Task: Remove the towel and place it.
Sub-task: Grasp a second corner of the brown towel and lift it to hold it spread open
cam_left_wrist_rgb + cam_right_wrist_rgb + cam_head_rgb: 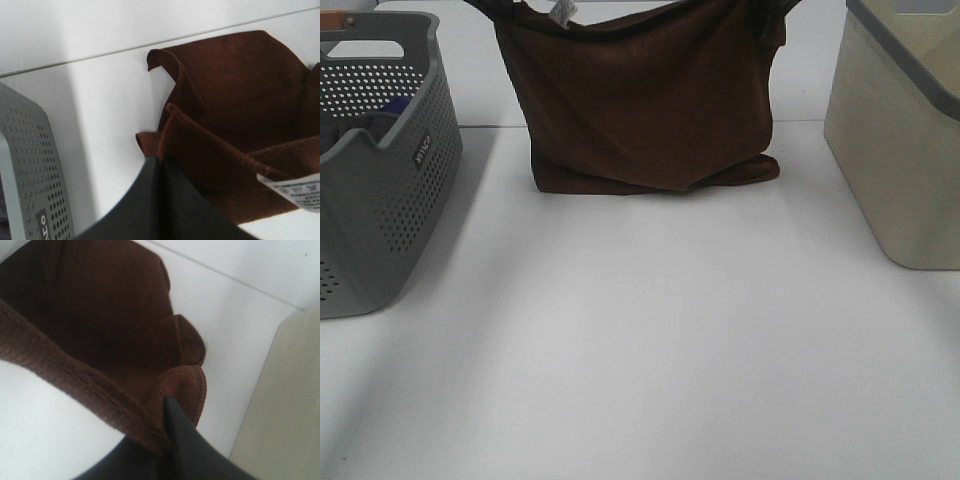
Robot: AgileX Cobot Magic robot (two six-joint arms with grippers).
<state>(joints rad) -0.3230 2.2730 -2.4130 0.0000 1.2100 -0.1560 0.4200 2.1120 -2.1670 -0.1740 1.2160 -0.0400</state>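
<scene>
a: left tool [160, 167]?
b: pinched shut on one top corner of the large dark brown plush towel [640, 100], small white tag [563, 12] just beside.
a: right tool [169, 410]?
b: pinched shut on the other top corner. hanging between both tools, bunched below on the white worktop [640, 350]. grey perforated plastic basket [380, 200] beyond the left tool.
</scene>
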